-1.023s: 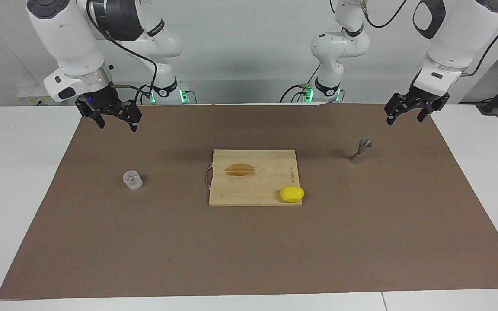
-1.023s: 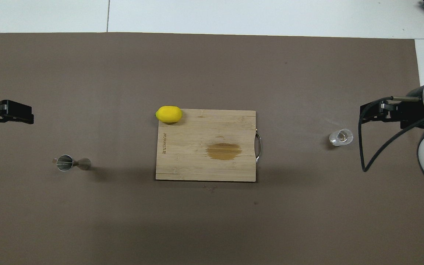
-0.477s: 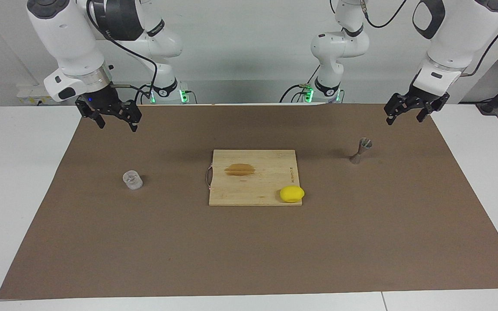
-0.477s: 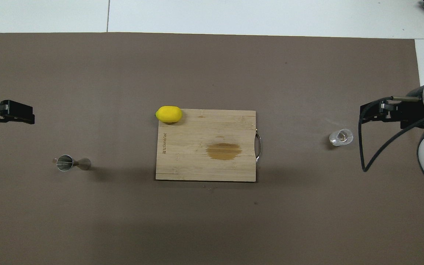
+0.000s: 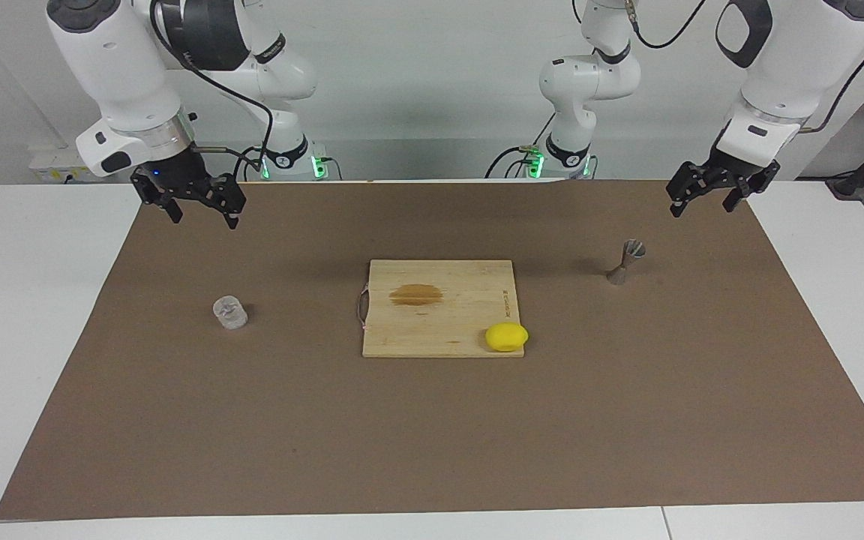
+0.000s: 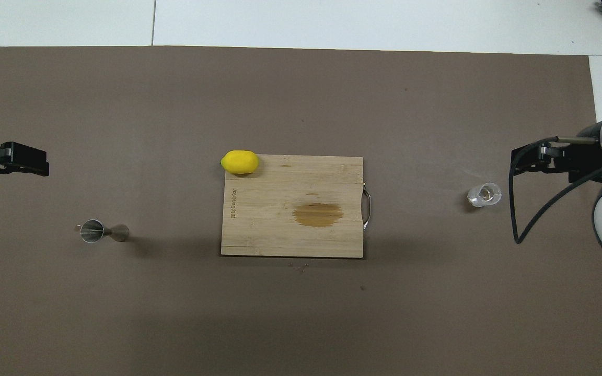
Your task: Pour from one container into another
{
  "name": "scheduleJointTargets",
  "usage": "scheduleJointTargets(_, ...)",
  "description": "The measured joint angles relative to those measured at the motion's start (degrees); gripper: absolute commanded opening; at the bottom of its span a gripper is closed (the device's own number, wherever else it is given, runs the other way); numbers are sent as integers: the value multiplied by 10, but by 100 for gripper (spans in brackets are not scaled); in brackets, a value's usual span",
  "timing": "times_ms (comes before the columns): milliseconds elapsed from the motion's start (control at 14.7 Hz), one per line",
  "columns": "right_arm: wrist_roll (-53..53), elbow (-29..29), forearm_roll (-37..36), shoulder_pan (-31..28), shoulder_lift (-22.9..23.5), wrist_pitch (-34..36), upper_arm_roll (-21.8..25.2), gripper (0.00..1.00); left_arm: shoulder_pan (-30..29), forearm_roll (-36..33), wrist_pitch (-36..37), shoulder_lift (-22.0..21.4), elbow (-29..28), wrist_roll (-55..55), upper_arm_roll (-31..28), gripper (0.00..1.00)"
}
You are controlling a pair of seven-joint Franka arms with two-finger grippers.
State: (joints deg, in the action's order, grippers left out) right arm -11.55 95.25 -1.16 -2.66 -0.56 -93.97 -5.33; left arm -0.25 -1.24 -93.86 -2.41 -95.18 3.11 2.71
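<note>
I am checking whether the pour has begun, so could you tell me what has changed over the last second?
Nothing visibly changed. The right gripper hangs open over the mat near the glass, the left gripper open near the jigger; neither touches anything. The lemon lies on the board.

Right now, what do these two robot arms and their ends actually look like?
Both arms are glossy white with rounded, bulbous joints and dark grey panels. Black cables loop along them, and green lights glow at their bases. Each wrist has a silver ring, then a black two-fingered end effector: left end effector, right end effector.
</note>
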Motion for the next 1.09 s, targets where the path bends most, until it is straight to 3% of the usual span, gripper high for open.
scheduleJointTargets(545, 0, 0, 0, 0, 0, 0, 0, 100, 27, 0, 12, -4, -1, 1, 7, 100)
scheduleJointTargets(886, 0, 0, 0, 0, 0, 0, 0, 100, 19, 0, 22, -21, -38, -4, -5, 100)
scheduleJointTargets(1091, 0, 0, 0, 0, 0, 0, 0, 100, -32, 55, 6, -28, -60, -122, -11, 100)
